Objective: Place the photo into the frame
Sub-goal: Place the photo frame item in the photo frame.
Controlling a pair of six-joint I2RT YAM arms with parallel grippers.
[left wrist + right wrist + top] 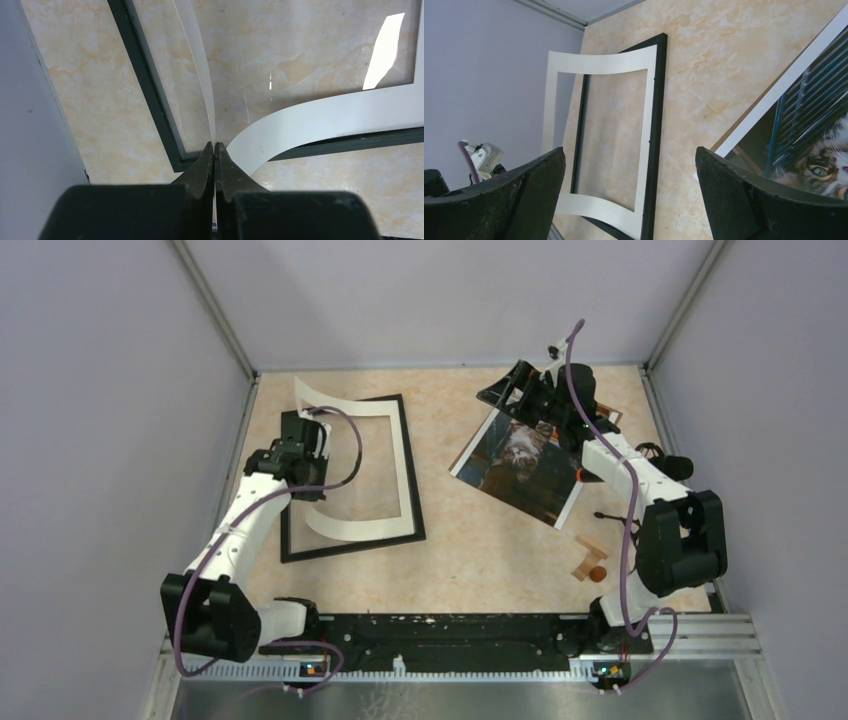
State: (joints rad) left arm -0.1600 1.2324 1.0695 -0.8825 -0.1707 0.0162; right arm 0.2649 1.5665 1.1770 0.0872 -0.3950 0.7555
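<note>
The black frame (412, 485) lies flat on the left half of the table. The white mat (365, 528) rests in it, with its left side lifted and bowed upward. My left gripper (303, 422) is shut on that lifted left edge. In the left wrist view the gripper (215, 148) pinches the thin mat (325, 117) above the frame's corner (145, 85). The photo (520, 465), a cat print with a white border, lies on the table at the right. My right gripper (512, 390) is open and empty above the photo's far corner. The right wrist view shows the gripper (629, 152), the frame (656, 125), the mat (599, 62) and the photo (814, 145).
A small wooden piece and an orange ball (592, 565) lie near the right arm's base. Grey walls close in the table on the left, far and right sides; the left wall (30, 125) is close beside the left gripper.
</note>
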